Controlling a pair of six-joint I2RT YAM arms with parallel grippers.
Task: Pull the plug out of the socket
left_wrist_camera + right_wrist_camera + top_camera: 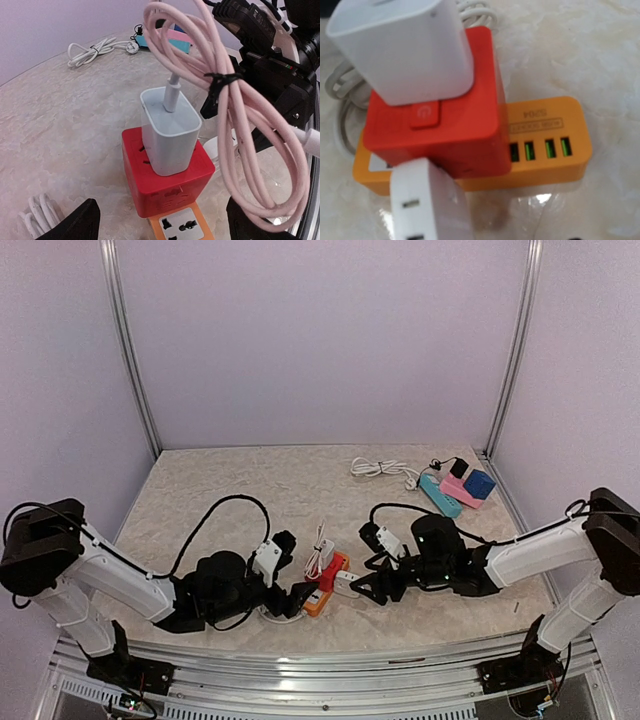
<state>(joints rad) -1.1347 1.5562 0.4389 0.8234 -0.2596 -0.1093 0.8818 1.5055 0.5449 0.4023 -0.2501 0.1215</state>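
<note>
A white charger plug (170, 132) stands plugged into the top of a red cube socket (165, 172), which sits on an orange power strip (185, 225). A tied bundle of pink cable (235, 100) rises from the plug. My left gripper (161, 226) is open, with one finger on each side of the orange strip's near end. In the top view my right gripper (368, 586) is just right of the red cube (335, 566). A second white plug (427, 205) fills the bottom of the right wrist view. Only a sliver of one right finger shows there, at the bottom edge.
A coiled white cable (380, 468) lies at the back. At the back right are a teal strip (440, 496), a pink block (460, 488), a blue cube (479, 483) and a black plug (458, 467). Another white cable coil (37, 212) lies by my left fingers.
</note>
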